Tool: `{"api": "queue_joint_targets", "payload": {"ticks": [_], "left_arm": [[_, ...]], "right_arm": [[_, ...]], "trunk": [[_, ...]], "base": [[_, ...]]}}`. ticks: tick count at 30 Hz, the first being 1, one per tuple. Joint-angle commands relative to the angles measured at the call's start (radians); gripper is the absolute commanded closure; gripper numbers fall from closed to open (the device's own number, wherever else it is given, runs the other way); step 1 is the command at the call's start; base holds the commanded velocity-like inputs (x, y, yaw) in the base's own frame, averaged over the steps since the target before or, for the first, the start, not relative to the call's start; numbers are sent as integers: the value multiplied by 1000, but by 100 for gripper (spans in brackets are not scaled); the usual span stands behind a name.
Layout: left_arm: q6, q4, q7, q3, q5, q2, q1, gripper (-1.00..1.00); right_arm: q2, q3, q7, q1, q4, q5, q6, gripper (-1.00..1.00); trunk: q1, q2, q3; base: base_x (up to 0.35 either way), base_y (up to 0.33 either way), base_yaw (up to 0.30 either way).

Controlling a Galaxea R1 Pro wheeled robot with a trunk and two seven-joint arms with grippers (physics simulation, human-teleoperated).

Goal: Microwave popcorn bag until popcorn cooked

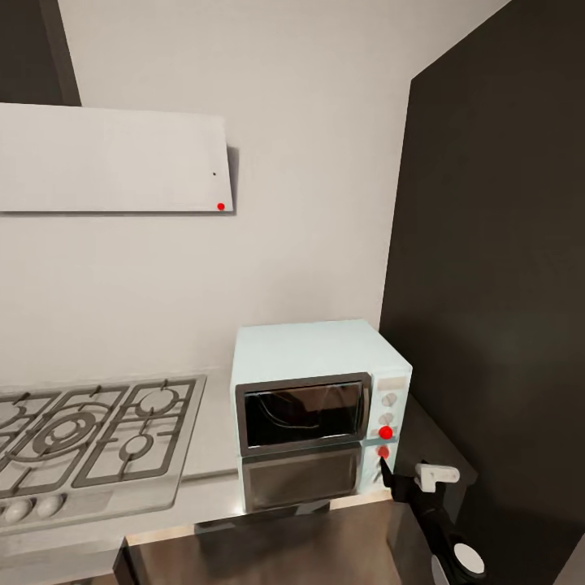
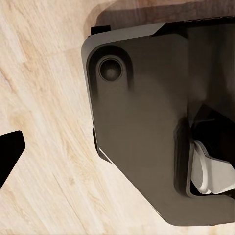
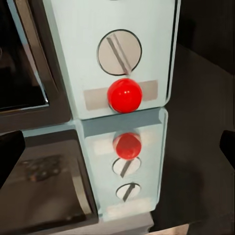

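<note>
One red round button sits on the microwave [image 1: 313, 357], straight ahead of the right gripper [image 1: 406, 481], just under a knob [image 3: 119, 52]. I judge the step is starting the heat: approach squarely and press or turn gently, so the light box does not slide on the glossy surface [image 1: 213, 439]. Whether its fingers are apart I cannot tell. Behind the dark door glass [image 1: 302, 414] I cannot make out the popcorn bag.

Head camera overlooks the microwave [image 1: 321, 406]; right wrist closes on its panel.
</note>
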Motion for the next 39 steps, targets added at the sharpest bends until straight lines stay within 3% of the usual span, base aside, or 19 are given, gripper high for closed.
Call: {"api": "queue_joint_targets", "payload": {"ticks": [1, 16, 25, 39], "left_arm": [[5, -2, -4, -8, 1, 0, 0, -100], [5, -2, -4, -8, 1, 0, 0, -100], [5, -2, -4, -8, 1, 0, 0, -100], [5, -2, -4, -8, 1, 0, 0, -100]], "right_arm": [[-1, -3, 8, 0, 1, -4, -3, -100], [-22, -4, 6, -7, 0, -3, 12, -100], [-24, -4, -11, -43, -1, -1, 170, -100], [-24, -3, -11, -54, -1, 0, 180, -100]], "trunk": [[0, -1, 0], [0, -1, 0], [0, -1, 0], [0, -1, 0]], "base": [[0, 0, 0], [85, 0, 0], [2, 0, 0], [81, 0, 0]]}}
